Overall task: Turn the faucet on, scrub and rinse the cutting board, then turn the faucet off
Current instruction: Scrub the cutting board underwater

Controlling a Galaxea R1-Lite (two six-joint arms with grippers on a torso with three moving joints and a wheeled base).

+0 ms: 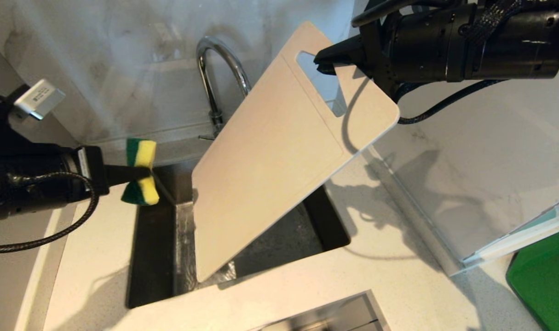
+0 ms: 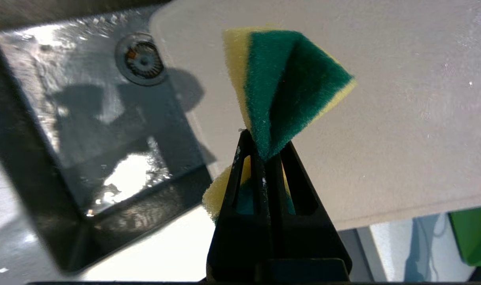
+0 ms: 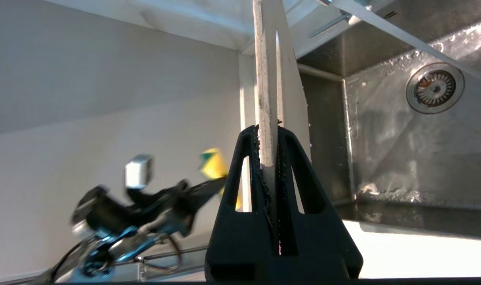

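Observation:
The off-white cutting board [image 1: 270, 161] leans tilted over the sink [image 1: 155, 239], its lower corner down in the basin. My right gripper [image 1: 327, 62] is shut on the board's top end beside the handle cutout; the right wrist view shows the board's thin edge [image 3: 269, 99] pinched between the jaws. My left gripper [image 1: 143, 174] is shut on a green-and-yellow sponge [image 1: 141, 172], held just left of the board over the sink's rim. In the left wrist view the sponge [image 2: 282, 87] hangs in front of the board's face [image 2: 402, 118]. The chrome faucet [image 1: 215, 78] rises behind the board.
The basin floor is wet, with a round drain [image 2: 141, 59]. White countertop [image 1: 389, 276] surrounds the sink. A green mat [image 1: 546, 280] lies at the right front. A second metal basin edge [image 1: 334, 315] shows at the near side.

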